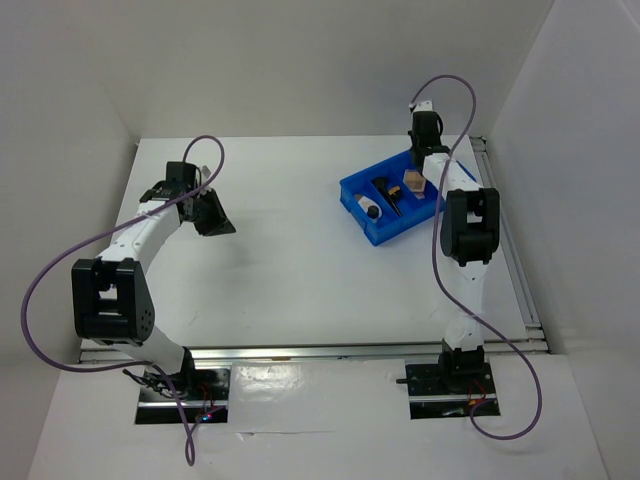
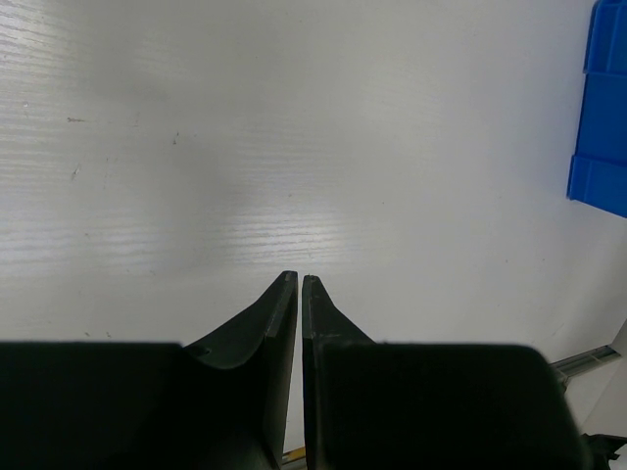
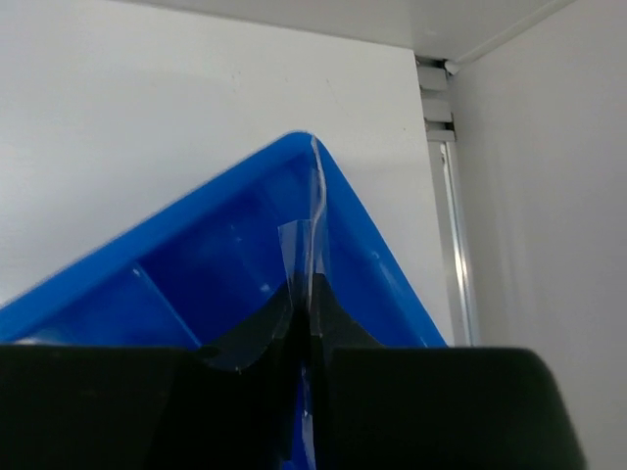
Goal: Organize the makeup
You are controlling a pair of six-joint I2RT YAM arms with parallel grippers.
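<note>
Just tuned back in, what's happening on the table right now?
The right gripper is shut on a thin clear piece over a corner of the blue bin, which holds a tan compact, a black brush and a white tube. The left gripper is shut, empty, above the white table.

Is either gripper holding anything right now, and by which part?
The right gripper pinches a thin clear item by one end. The rest juts out over the blue bin. The left gripper is shut on nothing.
</note>
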